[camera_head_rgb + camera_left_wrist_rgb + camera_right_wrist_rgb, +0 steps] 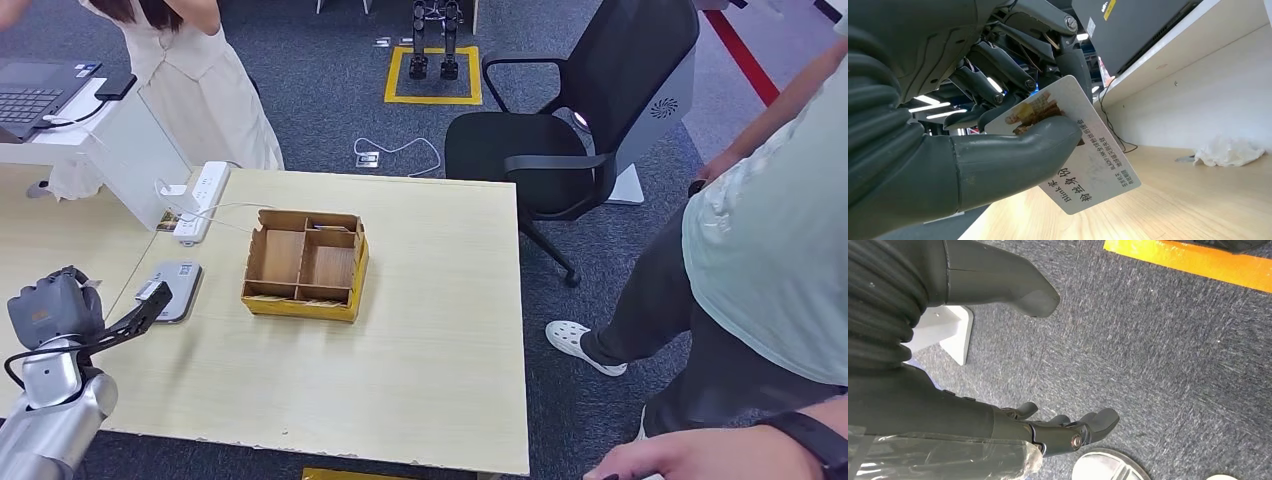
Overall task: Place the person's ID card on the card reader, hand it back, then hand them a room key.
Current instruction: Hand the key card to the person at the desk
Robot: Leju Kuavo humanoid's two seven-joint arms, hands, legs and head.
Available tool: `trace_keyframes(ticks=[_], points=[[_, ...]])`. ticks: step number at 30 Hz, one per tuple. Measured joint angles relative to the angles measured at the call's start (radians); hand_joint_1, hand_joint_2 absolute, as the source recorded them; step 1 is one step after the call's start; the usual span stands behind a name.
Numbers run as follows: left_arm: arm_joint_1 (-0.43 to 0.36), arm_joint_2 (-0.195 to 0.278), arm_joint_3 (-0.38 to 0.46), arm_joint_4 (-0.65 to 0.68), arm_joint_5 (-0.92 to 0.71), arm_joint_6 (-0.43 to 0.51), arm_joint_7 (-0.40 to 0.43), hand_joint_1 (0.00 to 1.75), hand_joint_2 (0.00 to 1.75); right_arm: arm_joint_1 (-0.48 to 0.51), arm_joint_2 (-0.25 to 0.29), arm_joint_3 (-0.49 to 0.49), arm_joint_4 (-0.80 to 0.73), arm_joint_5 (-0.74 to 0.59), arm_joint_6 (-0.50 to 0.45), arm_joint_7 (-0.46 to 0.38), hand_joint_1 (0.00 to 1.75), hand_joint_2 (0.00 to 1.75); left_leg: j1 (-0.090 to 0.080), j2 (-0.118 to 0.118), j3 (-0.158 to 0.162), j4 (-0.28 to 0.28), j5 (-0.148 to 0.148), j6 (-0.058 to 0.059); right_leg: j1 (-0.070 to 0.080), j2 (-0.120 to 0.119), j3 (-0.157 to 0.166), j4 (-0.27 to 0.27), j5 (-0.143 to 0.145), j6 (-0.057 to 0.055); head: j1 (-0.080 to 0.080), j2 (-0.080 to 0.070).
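Note:
My left hand [140, 310] pinches the white ID card [1083, 155] between thumb and fingers; the card has a small picture and printed characters. In the head view the card [152, 291] sits at the fingertips, to the left of the grey card reader [180, 278] on the left of the wooden table [400, 370]. My right hand [1063, 427] hangs beside my body over the carpet, fingers apart and holding nothing. A brown cardboard box with compartments [305, 265] stands mid-table to the right of the reader; its contents cannot be made out.
A white power strip [202, 200] lies behind the reader beside a white desk with a laptop [35, 95]. One person in a pale dress [195, 80] stands at the back left; another in a light shirt [770, 240] stands right. A black office chair [570, 120] is beyond the table.

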Motion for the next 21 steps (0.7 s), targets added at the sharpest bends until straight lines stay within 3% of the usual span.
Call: trace_keyframes(ticks=[11,21], points=[[0.002,-0.004,0.011,-0.013,0.0,0.013,-0.03,1.75,1.75,-0.014,0.0,0.031,0.003,-0.024,-0.007,-0.001,0.0,1.75,0.0,0.0,0.0,0.0,0.0,0.0,0.0,0.0,0.0,0.0,0.0,0.0,0.0,0.0],[-0.027,-0.04,0.01,-0.023,-0.031,0.032,-0.071,1.75,1.75,-0.036,0.0,0.059,0.017,-0.043,-0.006,-0.015,0.0,1.75,0.0,0.0,0.0,0.0,0.0,0.0,0.0,0.0,0.0,0.0,0.001,0.001,0.0,0.0]])
